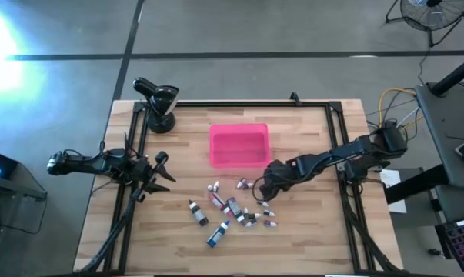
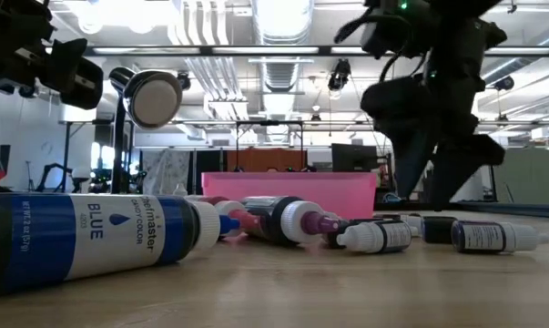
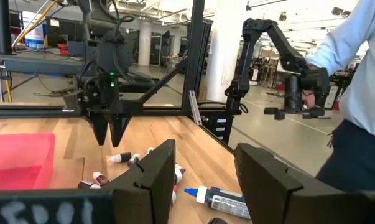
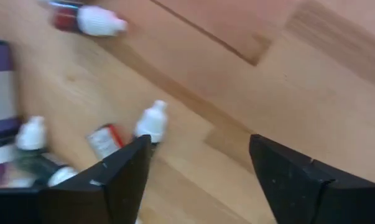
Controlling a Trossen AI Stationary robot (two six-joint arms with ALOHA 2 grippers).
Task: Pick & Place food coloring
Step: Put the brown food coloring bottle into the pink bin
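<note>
My right gripper (image 1: 264, 187) hovers, jaws wide and empty, over the scattered food coloring (image 1: 230, 206) to straddle one. My left gripper (image 1: 158, 171) (also wide) waits aside.

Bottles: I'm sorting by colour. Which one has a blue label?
The big bottle lying on its side nearest the low camera; its label reads BLUE. In the high view it lies nearest the table's front edge.

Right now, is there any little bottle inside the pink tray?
No. From above, the pink tray shows only its bare pink floor, and the food coloring bottles all lie on the wooden table in front of it.
</note>
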